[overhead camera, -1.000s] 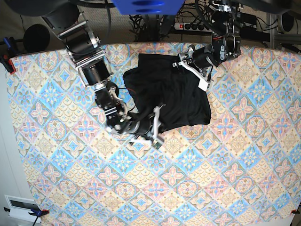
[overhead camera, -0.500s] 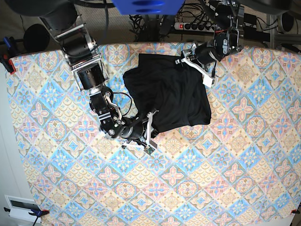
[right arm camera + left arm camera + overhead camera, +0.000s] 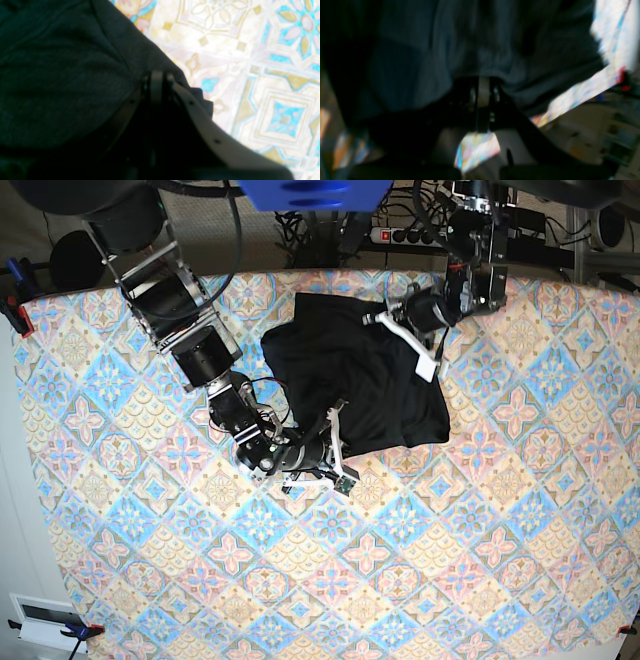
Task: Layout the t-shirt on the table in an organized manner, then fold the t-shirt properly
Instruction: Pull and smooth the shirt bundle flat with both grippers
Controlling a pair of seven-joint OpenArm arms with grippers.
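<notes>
The black t-shirt (image 3: 350, 370) lies bunched in a rough square on the patterned table (image 3: 470, 530), near its far edge. My left gripper (image 3: 408, 332) rests on the shirt's upper right part. In the blurred left wrist view its fingers (image 3: 483, 92) are pressed together, shut on dark fabric (image 3: 470, 50). My right gripper (image 3: 338, 444) sits at the shirt's lower left hem. The right wrist view shows its fingertips (image 3: 157, 80) shut on the t-shirt's edge (image 3: 62, 75), with the table (image 3: 250, 62) just beside it.
A power strip (image 3: 400, 235) and cables lie beyond the table's far edge. A red clamp (image 3: 15, 312) grips the left corner. A white box (image 3: 45, 620) sits off the table at the lower left.
The left gripper closed on the shirt's upper right fabric and shifted slightly down and left. The right gripper moved right, back up against the lower hem, and tightened.
</notes>
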